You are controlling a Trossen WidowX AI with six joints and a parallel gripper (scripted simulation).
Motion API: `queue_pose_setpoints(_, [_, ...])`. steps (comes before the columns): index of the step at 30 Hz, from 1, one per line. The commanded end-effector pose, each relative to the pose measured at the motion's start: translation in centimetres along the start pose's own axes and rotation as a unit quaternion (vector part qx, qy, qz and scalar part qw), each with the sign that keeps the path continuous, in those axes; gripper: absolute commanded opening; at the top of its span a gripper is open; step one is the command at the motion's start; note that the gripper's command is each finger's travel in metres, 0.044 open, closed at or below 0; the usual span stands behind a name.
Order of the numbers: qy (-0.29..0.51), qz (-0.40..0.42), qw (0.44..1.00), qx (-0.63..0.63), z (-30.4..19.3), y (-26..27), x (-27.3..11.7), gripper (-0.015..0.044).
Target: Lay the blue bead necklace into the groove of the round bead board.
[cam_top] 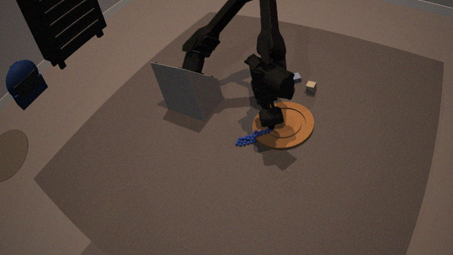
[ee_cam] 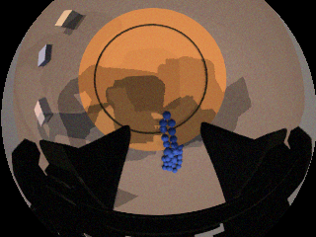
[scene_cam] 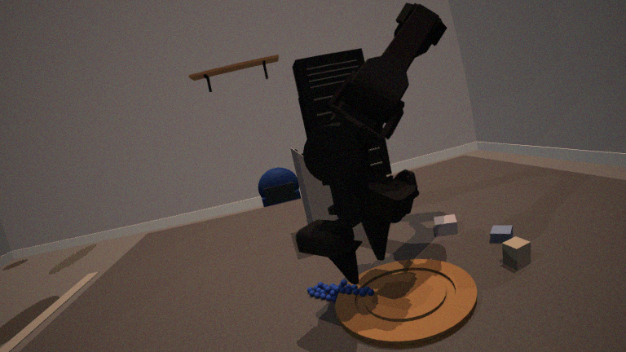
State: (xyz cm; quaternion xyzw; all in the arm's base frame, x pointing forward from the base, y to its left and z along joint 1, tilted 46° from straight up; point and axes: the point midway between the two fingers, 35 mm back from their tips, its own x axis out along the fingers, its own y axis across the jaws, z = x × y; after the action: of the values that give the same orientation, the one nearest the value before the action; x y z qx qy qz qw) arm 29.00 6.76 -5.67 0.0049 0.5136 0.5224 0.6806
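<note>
The blue bead necklace (cam_top: 246,140) (scene_cam: 324,291) (ee_cam: 172,159) is bunched into a narrow strip. Its clumped end lies off the round bead board, and its thinner end lies over the near rim, reaching the groove. The orange round board (cam_top: 309,125) (scene_cam: 465,293) (ee_cam: 148,16) lies flat, and its groove shows as a thin dark ring. No stretch of the necklace follows that ring. My gripper (scene_cam: 368,270) (ee_cam: 166,128) is open and empty above the board's near edge, its fingers on either side of the strip in the wrist view. In the top view the gripper hides part of the board.
A tan block (cam_top: 311,87) (scene_cam: 516,253) (ee_cam: 68,19), a bluish block (cam_top: 296,78) (scene_cam: 501,234) (ee_cam: 44,55) and a pinkish block (scene_cam: 445,225) (ee_cam: 41,112) lie beyond the board. A grey upright panel (cam_top: 187,91) stands near the arm's base.
</note>
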Motion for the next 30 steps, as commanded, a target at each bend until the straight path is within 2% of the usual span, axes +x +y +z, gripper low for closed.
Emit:
queue_pose_setpoints(1, [0.001,0.000,1.000,0.022,0.0,-0.3,-0.2,0.0151])
queue_pose_setpoints(3, [0.001,0.000,1.000,0.022,0.0,-0.3,-0.1,0.0120])
queue_pose_setpoints(7, [0.001,0.001,1.000,0.022,0.0,-0.3,1.3,0.0120])
queue_pose_setpoints(11, [0.000,-0.002,1.000,0.019,0.1,-0.4,0.6,0.0120])
queue_pose_setpoints(30, [0.001,0.001,1.000,0.022,0.0,-0.3,3.6,0.0120])
